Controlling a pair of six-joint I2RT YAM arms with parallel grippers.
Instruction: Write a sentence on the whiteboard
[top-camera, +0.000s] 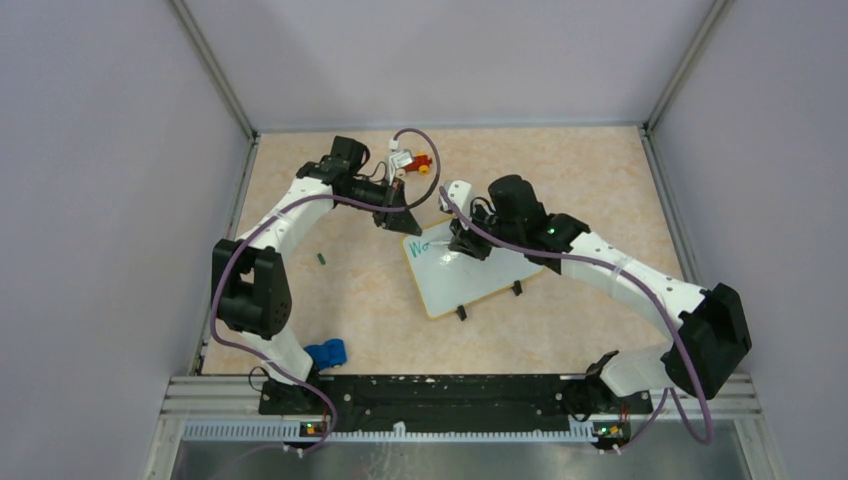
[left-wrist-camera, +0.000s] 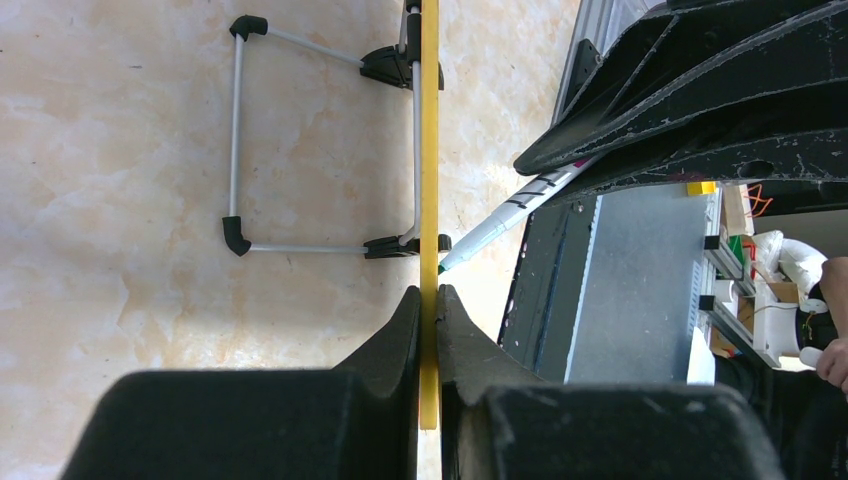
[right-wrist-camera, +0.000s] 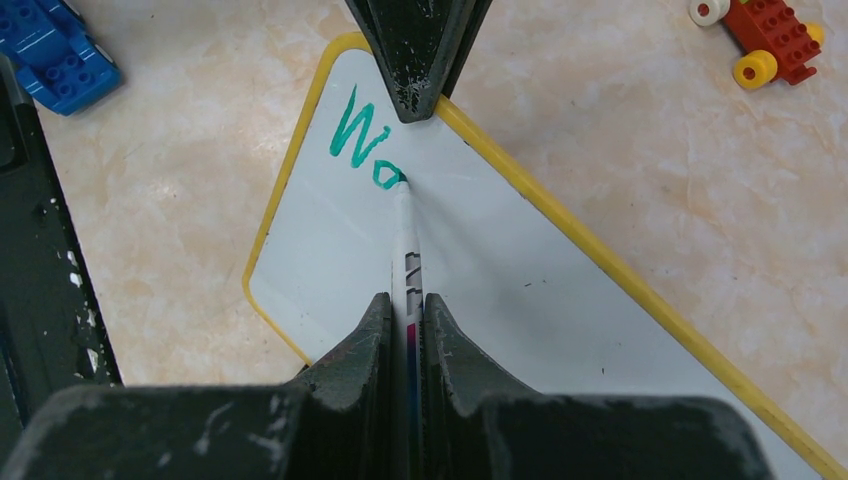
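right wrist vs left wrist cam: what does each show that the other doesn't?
Right wrist only: the whiteboard's white face, the sentence begun as green "Wo", a blue toy, a red brick car. Left wrist only: the board edge-on, with its wire stand behind. Both: the yellow rim pinched by the left tool, and the marker held in the right tool.

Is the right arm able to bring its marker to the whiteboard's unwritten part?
Probably yes: the marker touches the whiteboard beside the sentence; the left tool only pinches the rim.
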